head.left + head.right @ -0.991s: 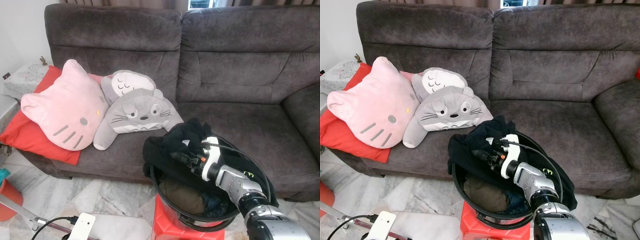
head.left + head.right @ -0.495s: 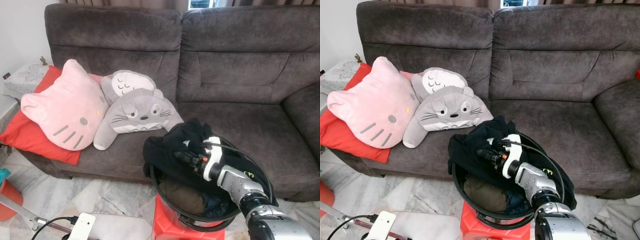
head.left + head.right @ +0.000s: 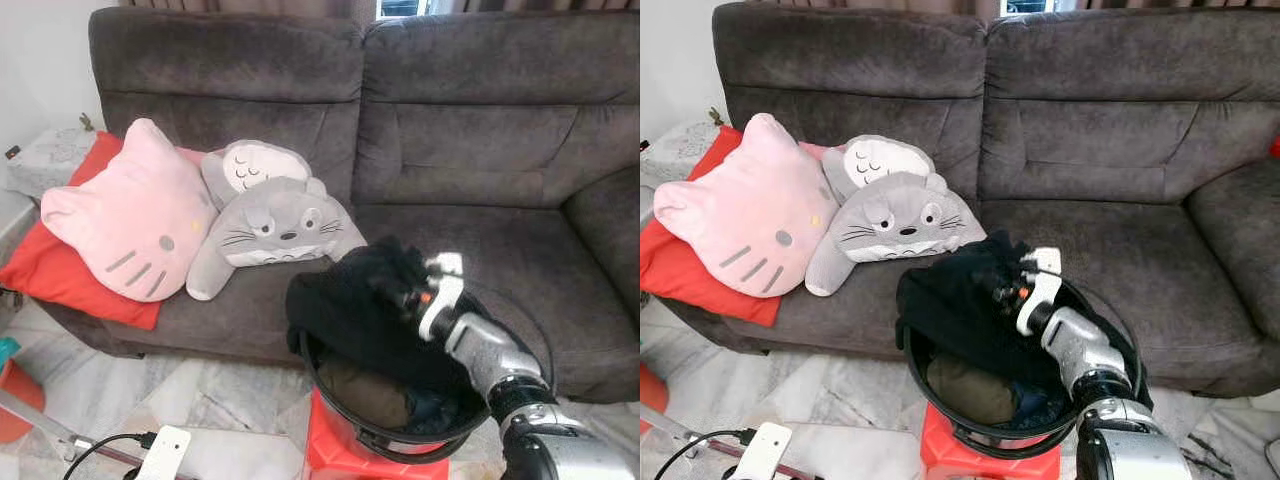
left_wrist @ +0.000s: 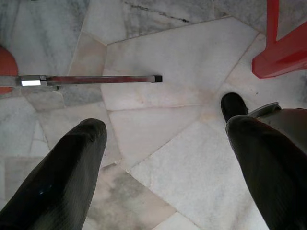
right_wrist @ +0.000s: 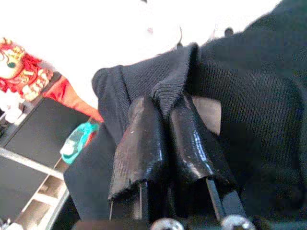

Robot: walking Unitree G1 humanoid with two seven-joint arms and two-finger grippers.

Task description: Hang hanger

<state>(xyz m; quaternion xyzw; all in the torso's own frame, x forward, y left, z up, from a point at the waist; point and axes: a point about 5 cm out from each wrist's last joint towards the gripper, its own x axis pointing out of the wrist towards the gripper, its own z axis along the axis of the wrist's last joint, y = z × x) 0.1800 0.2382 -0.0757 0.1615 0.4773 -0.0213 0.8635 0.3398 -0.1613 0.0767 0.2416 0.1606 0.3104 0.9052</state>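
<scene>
Black round basket (image 3: 395, 440) sits on a red stool (image 3: 335, 458) in front of a dark grey sofa (image 3: 470, 150). Inside the basket: an olive-brown garment (image 3: 368, 388) low down, something dark blue (image 3: 432, 408) beside it. A black knit garment (image 3: 345, 305) is draped over the basket's far-left rim and bunched up above it. Right gripper (image 5: 165, 108) is at the top of that bunch, fingers pinched together on a fold of the black knit; wrist view shows the ribbed fabric squeezed between both tips. No hanger can be made out, whether under the cloth or elsewhere cannot be told. Left gripper (image 4: 165, 139) hangs over the marble floor (image 4: 163, 57), fingers spread apart, holding nothing. On the sofa: pink cat cushion (image 3: 130, 215), grey plush (image 3: 270, 225), red cushion (image 3: 60, 265)
</scene>
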